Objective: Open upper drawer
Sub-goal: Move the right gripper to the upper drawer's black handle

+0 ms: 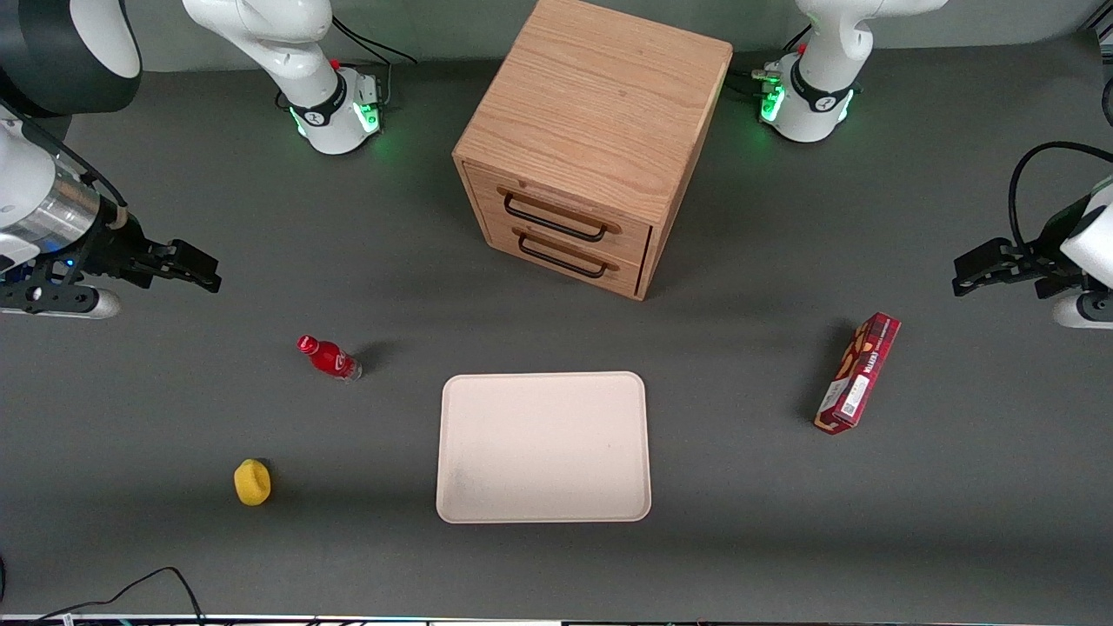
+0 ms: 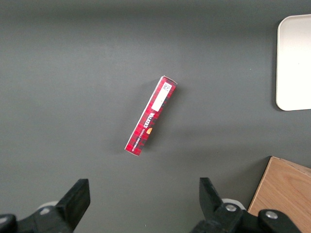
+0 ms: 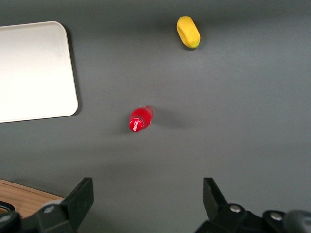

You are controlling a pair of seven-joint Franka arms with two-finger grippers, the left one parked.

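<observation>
My gripper (image 1: 204, 271) hangs over the table (image 1: 130, 409) at the working arm's end, fingers (image 3: 80, 196) spread wide with nothing between them. The upper drawer (image 1: 556, 213) sits shut in the oak cabinet (image 1: 600, 113), well apart from me, right above the lower drawer (image 1: 565, 254). A red bottle (image 3: 141, 119) stands below my gripper, a yellow thing (image 3: 188, 31) nearer the front camera, and a white tray (image 1: 543, 448) in front of the cabinet.

Front view overhead; both wrist views share the tray (image 1: 543, 448).
</observation>
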